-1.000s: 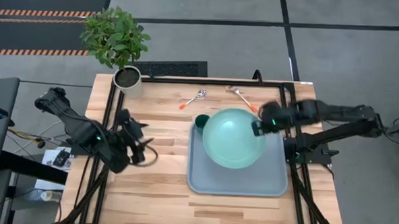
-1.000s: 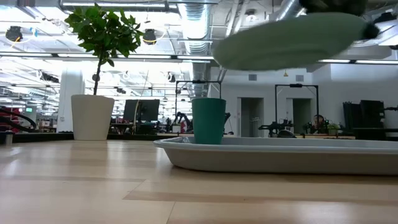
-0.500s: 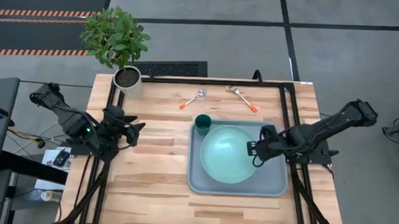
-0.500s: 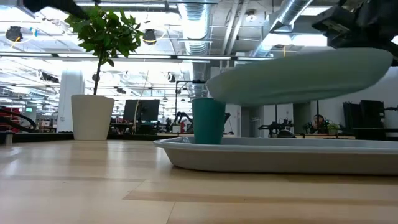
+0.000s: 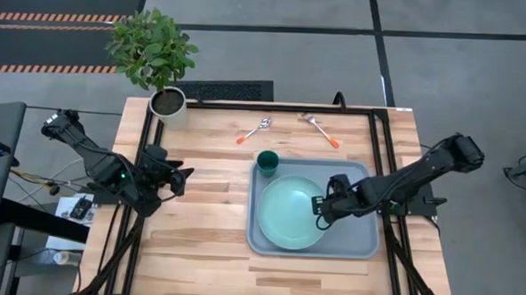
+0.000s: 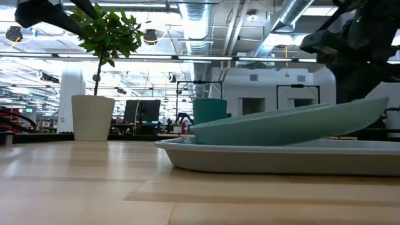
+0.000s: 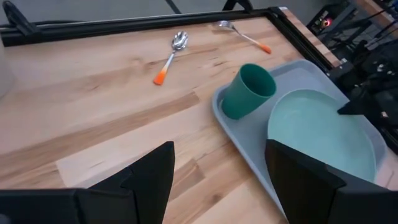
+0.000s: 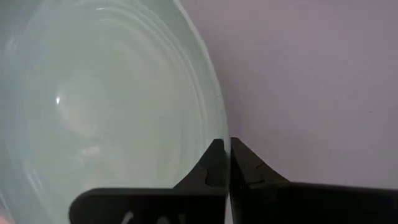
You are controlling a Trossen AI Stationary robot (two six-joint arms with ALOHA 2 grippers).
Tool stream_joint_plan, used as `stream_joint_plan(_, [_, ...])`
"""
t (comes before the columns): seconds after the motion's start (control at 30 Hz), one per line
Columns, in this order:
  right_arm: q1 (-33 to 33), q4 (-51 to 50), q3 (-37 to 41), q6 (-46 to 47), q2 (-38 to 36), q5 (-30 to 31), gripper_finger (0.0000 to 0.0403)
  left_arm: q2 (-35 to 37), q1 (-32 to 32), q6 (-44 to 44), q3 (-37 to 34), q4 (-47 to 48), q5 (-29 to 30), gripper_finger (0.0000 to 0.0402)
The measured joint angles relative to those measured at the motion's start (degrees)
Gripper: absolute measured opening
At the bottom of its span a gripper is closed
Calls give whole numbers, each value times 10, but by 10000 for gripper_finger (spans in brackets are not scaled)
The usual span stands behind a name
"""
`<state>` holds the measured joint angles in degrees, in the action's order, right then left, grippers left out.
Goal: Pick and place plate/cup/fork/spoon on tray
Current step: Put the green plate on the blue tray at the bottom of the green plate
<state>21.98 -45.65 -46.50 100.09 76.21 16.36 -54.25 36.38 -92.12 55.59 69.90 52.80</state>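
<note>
Right claw [image 5: 318, 206] tilts plate [image 5: 289, 213] onto tray [image 5: 362, 245] on wooden table [image 5: 197, 242].

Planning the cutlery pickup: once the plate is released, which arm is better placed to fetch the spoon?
Left, probably. The left gripper is open and free, nearer the orange-handled silver spoon; the right gripper is shut on the round mint-green plate, tilted on the blue-grey tray.

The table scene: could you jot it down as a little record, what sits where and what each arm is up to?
plate: on the tray, tilted, one edge raised
right gripper: shut on the plate's rim
cup: upright in a tray corner
spoon: on bare wood beyond the tray
fork: on bare wood beside the spoon
left gripper: open, waiting at the table's left side
</note>
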Motion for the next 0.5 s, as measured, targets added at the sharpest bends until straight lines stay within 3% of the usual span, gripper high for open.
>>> stream_joint_plan(0.13, [0,22,3,-7,17,0,9,0,0,4,0,-3,0,238])
stream_joint_plan(0.3, [-5,125,47,-9,19,-1,9,0,0,4,0,-5,0,238])
stream_joint_plan(0.5, [-12,151,74,-7,17,1,13,0,0,1,0,-5,0,238])
